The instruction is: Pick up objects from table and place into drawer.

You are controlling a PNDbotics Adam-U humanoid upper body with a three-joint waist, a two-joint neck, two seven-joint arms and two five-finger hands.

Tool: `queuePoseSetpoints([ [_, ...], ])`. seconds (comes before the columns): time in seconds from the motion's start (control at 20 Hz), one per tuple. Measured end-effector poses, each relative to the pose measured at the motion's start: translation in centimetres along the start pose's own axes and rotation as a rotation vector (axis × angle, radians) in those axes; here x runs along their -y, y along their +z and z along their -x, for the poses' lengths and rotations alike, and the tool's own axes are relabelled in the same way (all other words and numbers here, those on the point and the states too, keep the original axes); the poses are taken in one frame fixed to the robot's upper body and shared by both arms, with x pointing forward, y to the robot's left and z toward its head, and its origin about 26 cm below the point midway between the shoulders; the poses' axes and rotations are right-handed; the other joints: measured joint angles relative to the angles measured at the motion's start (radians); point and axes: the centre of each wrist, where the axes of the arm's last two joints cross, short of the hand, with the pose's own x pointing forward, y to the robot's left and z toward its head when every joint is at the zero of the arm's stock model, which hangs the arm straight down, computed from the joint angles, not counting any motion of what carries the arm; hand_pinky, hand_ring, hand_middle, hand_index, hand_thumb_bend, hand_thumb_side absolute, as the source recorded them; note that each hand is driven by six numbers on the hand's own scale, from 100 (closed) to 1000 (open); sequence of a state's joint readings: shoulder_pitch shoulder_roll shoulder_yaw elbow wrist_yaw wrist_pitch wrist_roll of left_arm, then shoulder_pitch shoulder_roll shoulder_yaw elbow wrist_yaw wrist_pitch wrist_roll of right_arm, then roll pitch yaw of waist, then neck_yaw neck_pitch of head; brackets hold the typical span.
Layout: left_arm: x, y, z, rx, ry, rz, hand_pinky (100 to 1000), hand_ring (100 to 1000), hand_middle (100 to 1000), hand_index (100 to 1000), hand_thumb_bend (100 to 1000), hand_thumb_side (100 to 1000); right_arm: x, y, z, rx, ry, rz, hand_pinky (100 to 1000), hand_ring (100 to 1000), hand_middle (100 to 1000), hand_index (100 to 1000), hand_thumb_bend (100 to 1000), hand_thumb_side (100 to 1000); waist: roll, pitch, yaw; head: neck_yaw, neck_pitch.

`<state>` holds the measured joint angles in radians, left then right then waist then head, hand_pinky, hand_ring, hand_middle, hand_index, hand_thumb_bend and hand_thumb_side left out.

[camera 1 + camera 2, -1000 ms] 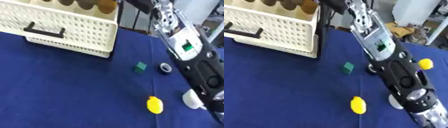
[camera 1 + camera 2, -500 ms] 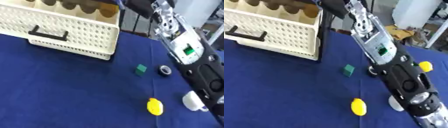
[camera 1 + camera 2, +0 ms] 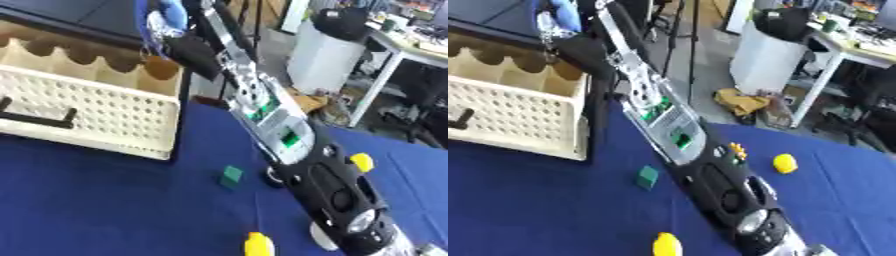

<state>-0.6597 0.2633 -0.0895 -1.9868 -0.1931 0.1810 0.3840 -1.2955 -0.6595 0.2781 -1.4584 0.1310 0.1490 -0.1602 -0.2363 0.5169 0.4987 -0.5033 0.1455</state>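
Right hand [image 3: 179, 42] reaches toward 11 o'clock, high above the back corner of the cream drawer [image 3: 96, 107]. It is black, with something blue and white [image 3: 166, 20] showing right at it. Whether its fingers are curled round that thing or spread cannot be told, since the hand is blurred. No left hand shows in either view.

Largest in the scene is the blue table [image 3: 96, 200], filling the lower half. Next comes the right arm [image 3: 297, 150], a long black and silver limb running from the 5 o'clock corner up to the hand at 11 o'clock, stretched nearly straight. On its silver forearm sit small green patches [image 3: 289, 138]; no writing on them can be read.

The perforated cream drawer stands at 9 o'clock, open on top, with brown scalloped dividers inside and a black handle [image 3: 35, 117] on its front face. No brand or label is legible anywhere.

On the table lie the smaller things, all well apart from the hand, down near the arm's lower half. A green cube [image 3: 231, 175] sits near the centre, just left of the arm. A yellow object [image 3: 259, 245] lies at 6 o'clock by the bottom edge. Another yellow object [image 3: 785, 163] rests at 3 o'clock, on the far side of the arm. A dark round piece [image 3: 273, 176] lies beside the cube, touching the arm's outline.
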Motion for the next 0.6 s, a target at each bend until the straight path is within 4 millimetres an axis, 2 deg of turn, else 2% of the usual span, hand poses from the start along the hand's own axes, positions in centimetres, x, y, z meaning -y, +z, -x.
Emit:
queuePoseSetpoints([
  [0.35,0.4,0.0,-0.2,-0.001,0.023,0.015,449,615,752,875,100,1000,-1.9,-0.6,-1.0,0.020,-0.026,-0.030,486,495,224,367,100,551,0.000,-0.004,0.018,-0.011,-0.004],
  [0.6,0.8,0.0,-0.4,-0.004,0.041,0.028,448,615,752,875,100,1000,-3.9,-0.5,-1.4,0.041,-0.026,-0.088,504,530,256,405,100,596,0.000,-0.004,0.025,-0.023,-0.004],
])
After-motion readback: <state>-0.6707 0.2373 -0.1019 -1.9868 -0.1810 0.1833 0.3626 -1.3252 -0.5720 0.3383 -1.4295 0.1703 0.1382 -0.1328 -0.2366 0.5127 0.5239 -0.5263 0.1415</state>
